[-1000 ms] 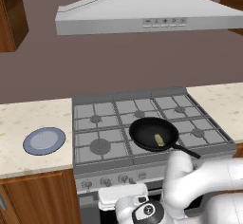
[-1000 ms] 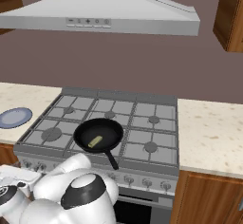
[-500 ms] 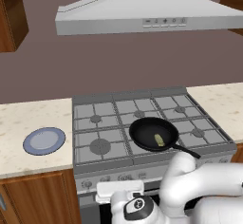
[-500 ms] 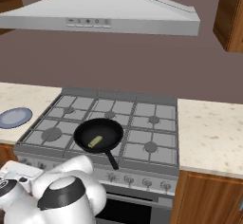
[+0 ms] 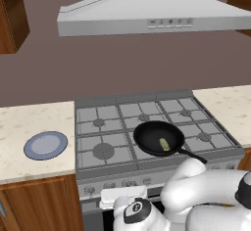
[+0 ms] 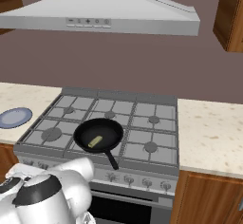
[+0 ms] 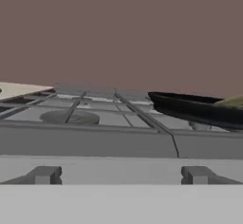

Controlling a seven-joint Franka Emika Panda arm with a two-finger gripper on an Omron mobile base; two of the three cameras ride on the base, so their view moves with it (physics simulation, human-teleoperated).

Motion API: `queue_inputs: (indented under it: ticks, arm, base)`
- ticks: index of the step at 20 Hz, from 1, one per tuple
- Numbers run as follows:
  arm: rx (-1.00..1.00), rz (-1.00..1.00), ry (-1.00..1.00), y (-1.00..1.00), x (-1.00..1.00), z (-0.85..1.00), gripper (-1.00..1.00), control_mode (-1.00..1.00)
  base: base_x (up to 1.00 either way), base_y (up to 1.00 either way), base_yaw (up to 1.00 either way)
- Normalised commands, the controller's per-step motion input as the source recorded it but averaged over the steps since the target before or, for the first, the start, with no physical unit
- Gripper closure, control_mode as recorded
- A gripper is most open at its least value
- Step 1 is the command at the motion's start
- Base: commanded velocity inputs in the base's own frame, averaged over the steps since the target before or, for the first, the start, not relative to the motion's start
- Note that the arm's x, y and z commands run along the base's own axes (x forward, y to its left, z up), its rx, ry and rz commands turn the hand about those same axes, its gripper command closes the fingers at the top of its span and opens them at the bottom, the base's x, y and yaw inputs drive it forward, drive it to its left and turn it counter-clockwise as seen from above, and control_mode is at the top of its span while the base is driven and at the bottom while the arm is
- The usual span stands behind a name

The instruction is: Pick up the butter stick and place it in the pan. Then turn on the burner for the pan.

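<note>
The butter stick (image 5: 164, 144) lies inside the pan (image 5: 158, 138), on the side toward the handle, so only the burner step remains. The pan sits on the stove (image 5: 98, 111), on its front middle burner, the handle reaching over the front edge. Below that edge runs the row of knobs (image 6: 130, 180); the hand hangs low in front of them, jaws released and holding nothing. The risk: turning a neighbouring knob would light the wrong burner, and a rising arm could knock the overhanging handle.
</note>
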Motion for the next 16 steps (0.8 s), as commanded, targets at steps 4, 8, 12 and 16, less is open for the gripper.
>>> queue_inputs:
  ticks: [4, 8, 12, 16]
  arm:
    - [0.04, 0.10, 0.00, -0.68, 0.36, -0.57, -1.00, -1.00]
    - [0.07, 0.14, 0.00, -0.78, 0.31, -0.46, -1.00, -1.00]
    - [0.10, 0.14, 0.00, -0.78, 0.34, -0.16, -1.00, -1.00]
    - [0.15, 0.15, 0.00, -0.62, 0.40, 0.00, -1.00, -1.00]
  base:
    - [0.00, 0.00, 0.00]
    - [0.00, 0.00, 0.00]
    - [0.00, 0.00, 0.00]
    - [0.00, 0.00, 0.00]
